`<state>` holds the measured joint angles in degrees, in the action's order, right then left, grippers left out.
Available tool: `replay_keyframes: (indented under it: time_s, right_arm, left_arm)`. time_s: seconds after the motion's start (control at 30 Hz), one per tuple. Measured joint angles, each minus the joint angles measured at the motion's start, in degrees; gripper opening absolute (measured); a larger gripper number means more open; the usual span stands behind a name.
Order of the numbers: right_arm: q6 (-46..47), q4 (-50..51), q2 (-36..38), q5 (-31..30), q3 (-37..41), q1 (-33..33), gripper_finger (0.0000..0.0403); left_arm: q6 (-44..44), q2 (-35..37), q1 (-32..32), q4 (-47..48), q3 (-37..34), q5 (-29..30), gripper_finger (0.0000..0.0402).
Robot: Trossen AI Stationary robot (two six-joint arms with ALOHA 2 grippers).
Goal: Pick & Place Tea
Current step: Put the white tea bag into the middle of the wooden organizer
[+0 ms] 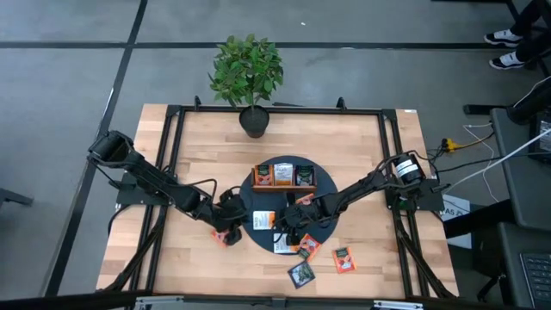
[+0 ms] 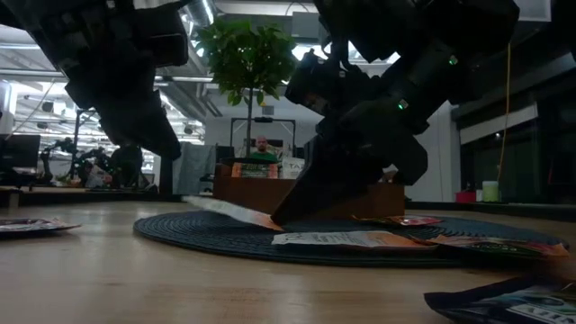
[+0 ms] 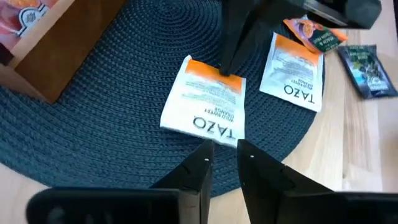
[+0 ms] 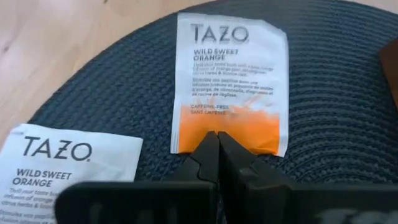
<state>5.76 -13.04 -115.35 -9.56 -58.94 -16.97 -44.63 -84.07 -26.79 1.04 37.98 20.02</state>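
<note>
Small flat tea sachets lie on and around a round dark woven mat. My right gripper is shut on a white and orange sachet on the mat's left half. My left gripper hovers just left of it above the mat's edge, fingers slightly apart and touching nothing. A second white sachet lies flat on the mat. Orange sachets and a dark one rest on the wood near the front edge. Another orange one lies under the left arm. My right gripper pinches the sachet's orange end, at the middle of that edge, between its two fingers. The fingers slant down from the table's right side. In the low view the sachet sits tilted, its free white end raised off the mat.
A long wooden tray holding several sachets stands on the mat's far side. A potted plant stands at the table's far edge. Bare wood lies left and right of the mat. A person shows in the room beyond the table.
</note>
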Motion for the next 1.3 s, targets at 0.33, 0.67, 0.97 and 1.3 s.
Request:
replay_keyframes:
  time_s: [0.33,0.67,0.97,1.3]
  right_arm:
    - [0.4,0.2,0.0,0.0,0.0,0.2,0.0005]
    - [0.6,0.4,0.0,0.1,0.0,0.2,0.0005]
    - [1.3,0.5,0.0,0.2,0.0,0.2,0.0005]
    - [1.3,1.0,0.0,0.2,0.0,0.2,0.0005]
  left_arm:
    - [-13.6,0.0,0.0,-0.2,0.0,3.3,0.0075]
    - [-20.6,-1.4,1.0,-0.6,0.0,1.6,0.0076]
    - [-22.4,-7.8,5.4,-4.5,0.0,-6.2,0.0076]
    - [-22.6,-9.5,7.1,-6.4,0.0,-11.0,0.0076]
